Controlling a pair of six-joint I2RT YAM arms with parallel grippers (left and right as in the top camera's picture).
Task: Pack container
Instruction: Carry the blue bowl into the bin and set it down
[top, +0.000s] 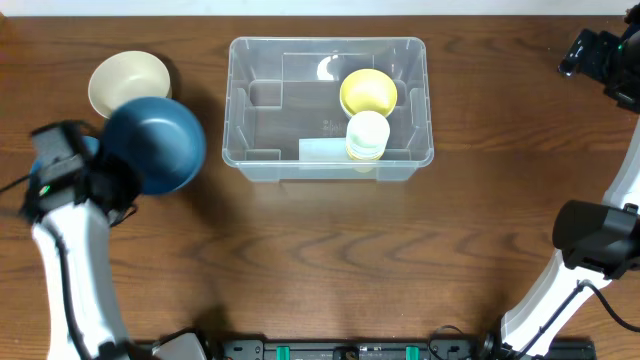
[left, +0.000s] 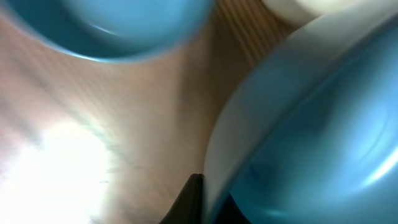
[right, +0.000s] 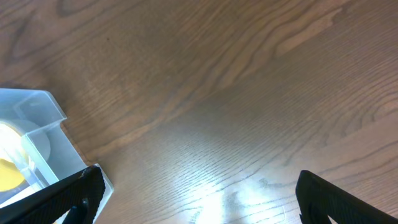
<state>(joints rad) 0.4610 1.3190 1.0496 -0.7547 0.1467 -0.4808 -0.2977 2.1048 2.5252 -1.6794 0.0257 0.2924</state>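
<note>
The clear container (top: 255, 150) stands at the middle back of the table, and its corner (right: 43, 118) shows at the left of the right wrist view. Inside it are a yellow bowl (top: 368, 92) and a pale cup stack (top: 367, 136). My left gripper (top: 115, 168) is shut on the rim of a dark blue bowl (top: 158, 143), held left of the container. In the left wrist view that bowl (left: 323, 137) fills the right side, its pale rim pinched between my fingers (left: 189, 199). My right gripper (top: 592, 50) is open and empty at the far right back, over bare wood (right: 199, 199).
A cream bowl (top: 128, 82) sits at the back left, partly behind the blue bowl. A second blurred blue shape (left: 112, 25) shows at the top of the left wrist view. Wood tabletop (top: 330, 260) stretches in front of the container.
</note>
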